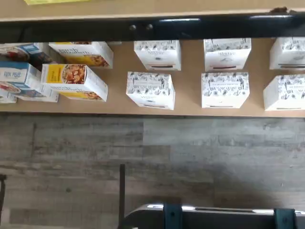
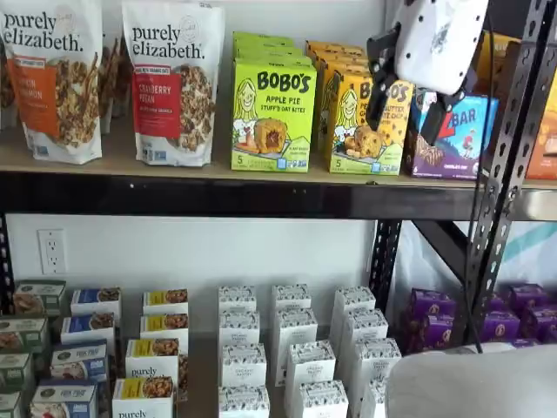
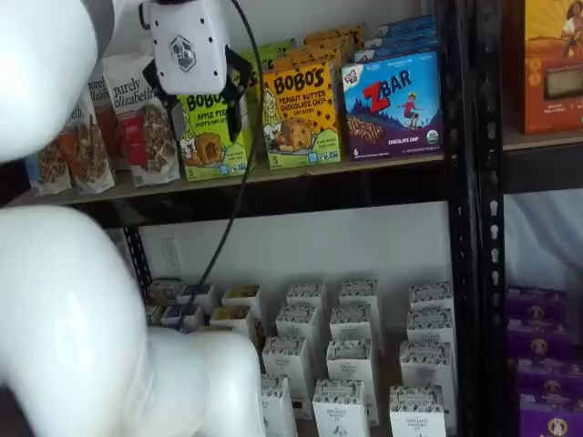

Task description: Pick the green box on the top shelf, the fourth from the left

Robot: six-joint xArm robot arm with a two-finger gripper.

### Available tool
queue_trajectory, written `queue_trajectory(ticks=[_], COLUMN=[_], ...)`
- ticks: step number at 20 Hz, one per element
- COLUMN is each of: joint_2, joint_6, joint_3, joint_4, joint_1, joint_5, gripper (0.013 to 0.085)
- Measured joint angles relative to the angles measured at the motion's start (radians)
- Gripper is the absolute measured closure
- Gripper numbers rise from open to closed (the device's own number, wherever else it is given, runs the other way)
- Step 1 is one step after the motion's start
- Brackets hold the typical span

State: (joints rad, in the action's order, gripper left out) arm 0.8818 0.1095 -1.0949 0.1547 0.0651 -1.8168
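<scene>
I see my gripper (image 2: 407, 109) spread wide and empty in front of the top shelf (image 2: 261, 196), where the green box (image 2: 272, 115) stands upright beside the yellow-orange box (image 2: 365, 122); it looks light, stiff cardboard, so I'd pinch its side walls gently.

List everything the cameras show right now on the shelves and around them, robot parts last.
green box: a row running back, lime-green Bobo's Apple Pie, top shelf.
orange Bobo's boxes: a row, yellow-orange, right of the green box.
granola bags: at least two, white Purely Elizabeth, left of the green box.
ZBar boxes: a row, blue-purple, right of the orange Bobo's boxes.
small white cartons: many, white with black pattern, lower level.
blue and yellow cartons: several, lower level, left.
purple boxes: several, lower level, right.
wall outlet: one, white, under the top shelf.
gripper: one, white body, black fingers apart, empty, before the top-shelf boxes.
</scene>
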Motion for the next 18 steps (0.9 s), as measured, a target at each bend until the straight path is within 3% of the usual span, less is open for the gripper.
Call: queue_trajectory(ticks=[10, 18], joint_2=[-0.078, -0.165], joint_6=[0.105, 0.186], joint_3=[-0.039, -0.070], joint_4=[-0.071, -0.127], joint_1=[0.130, 0.227], joint_5=[0.067, 0.174], gripper=[0.0130, 0.0130])
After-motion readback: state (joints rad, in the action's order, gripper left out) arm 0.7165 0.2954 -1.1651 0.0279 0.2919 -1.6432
